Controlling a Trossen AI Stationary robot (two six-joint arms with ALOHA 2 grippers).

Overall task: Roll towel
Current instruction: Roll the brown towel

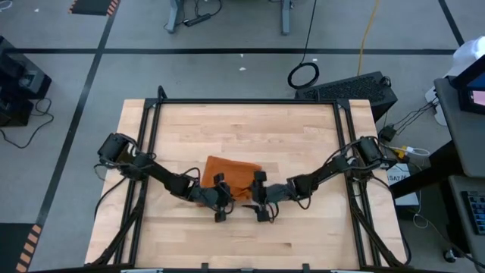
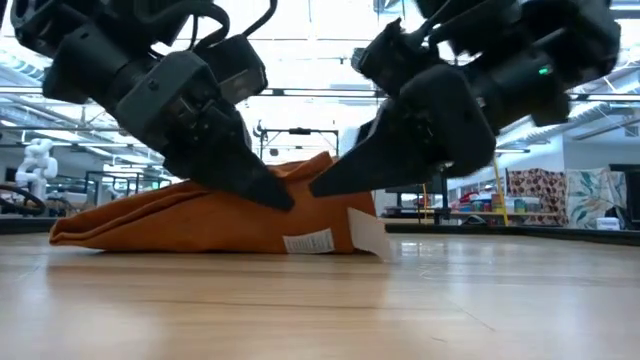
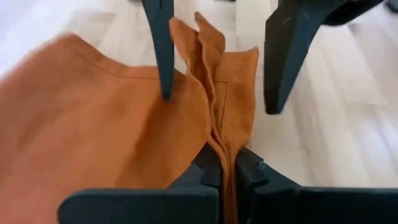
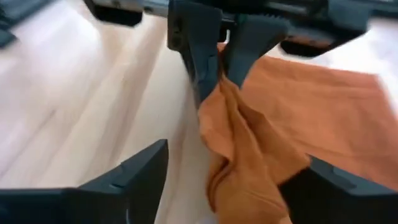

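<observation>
Left gripper (image 3: 227, 177) clamped on a bunched fold of the towel (image 1: 227, 176) — near mid-table. Right gripper (image 4: 217, 180) spread wide around the same ridge, holding nothing. Expect soft, light, floppy cloth — you'd best pinch at the gathered edge, not flat fabric.

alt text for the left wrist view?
The left gripper is shut on a bunched fold of the rust-orange towel, which spreads over the wooden table. Beyond it, the right gripper stands open, one finger on each side of the fold.
</observation>
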